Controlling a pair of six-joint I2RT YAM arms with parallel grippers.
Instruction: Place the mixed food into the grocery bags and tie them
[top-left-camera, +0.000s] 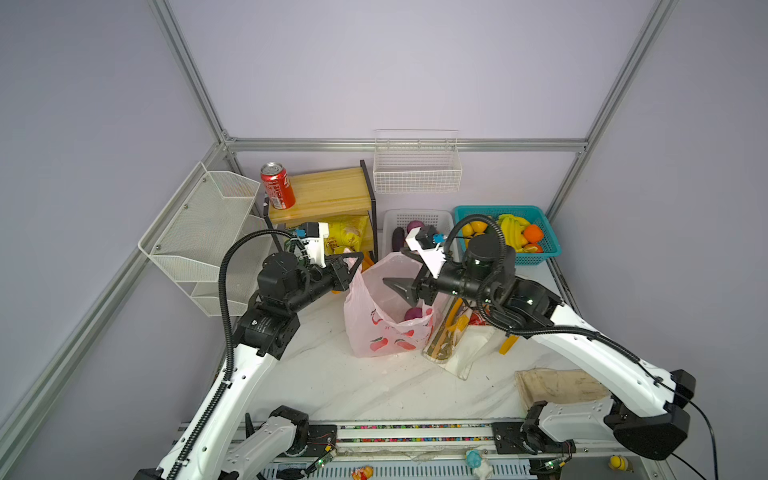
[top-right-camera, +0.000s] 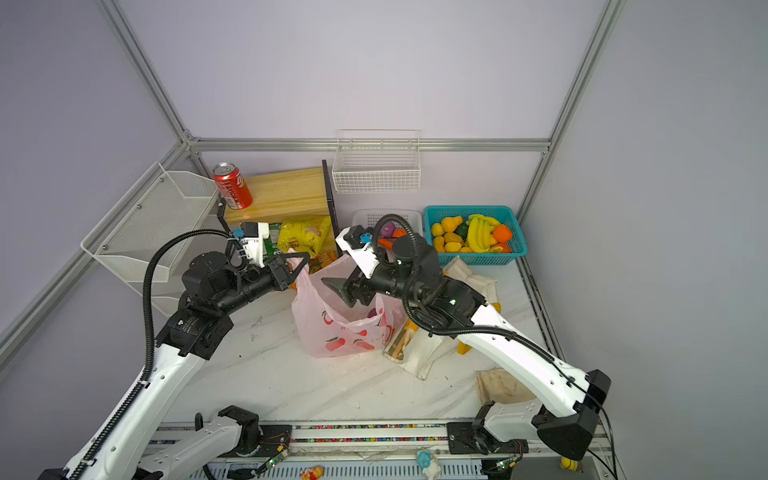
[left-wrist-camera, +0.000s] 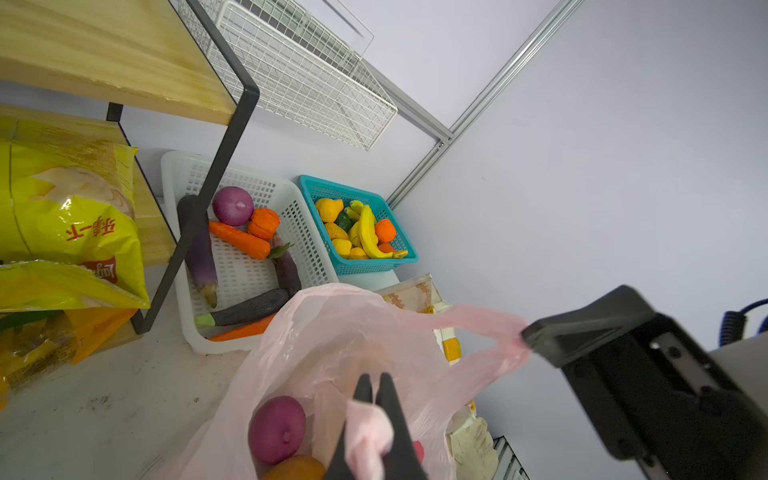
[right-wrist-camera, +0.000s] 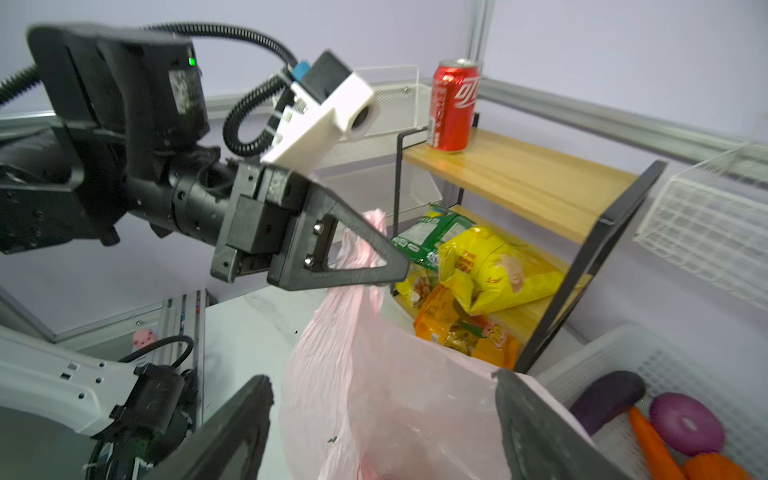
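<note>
Pink bag: stands open mid-table, just beside the white tote; a purple onion lies inside.
My left gripper: clamped tight on one bag handle, held high.
My right gripper: jaws wide apart above the bag's mouth; the other handle reaches one of its fingers.
Red can: upright on the wooden shelf, well apart.

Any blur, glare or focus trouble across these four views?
In both top views: even light, no hard shadows or glare on the table. Right wrist view: the right end effector and the wire basket at the edge are blurred, the cola can is readable. Left wrist view: sharp on the white basket.
</note>
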